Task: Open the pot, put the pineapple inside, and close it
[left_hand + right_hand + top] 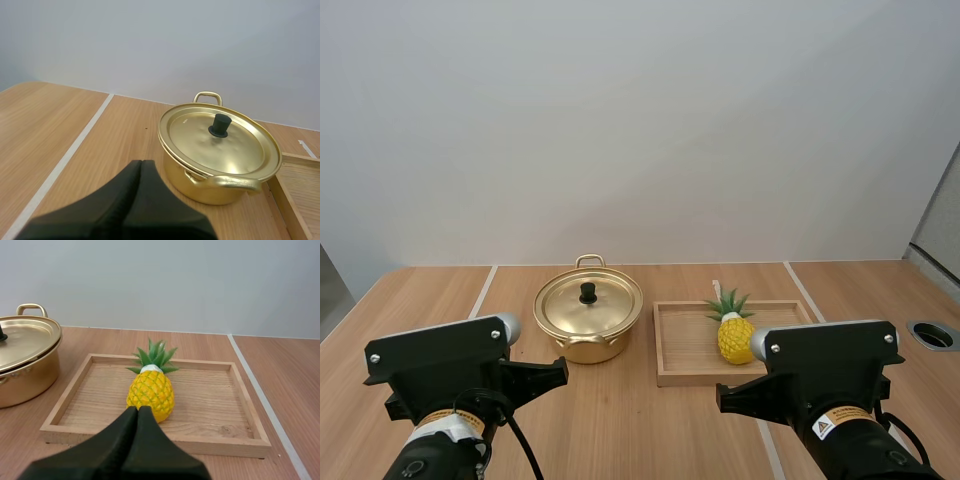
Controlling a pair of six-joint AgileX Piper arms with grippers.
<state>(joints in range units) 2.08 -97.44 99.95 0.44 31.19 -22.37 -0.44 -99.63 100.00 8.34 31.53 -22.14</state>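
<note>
The lid [225, 150] lies ahead of my left gripper [141, 164], the nearer arm. It and the right gripper [137, 410] are closed, empty.

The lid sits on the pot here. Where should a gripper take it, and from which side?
By the black knob at the lid's centre, coming straight down from above. It stands upright above the shallow dome; the rim sits flush on the pot, likely leaving no edge to pinch.

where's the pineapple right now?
High view: the pineapple sits in the wooden tray, right of the closed pot; right wrist view shows it just ahead of the right gripper.
</note>
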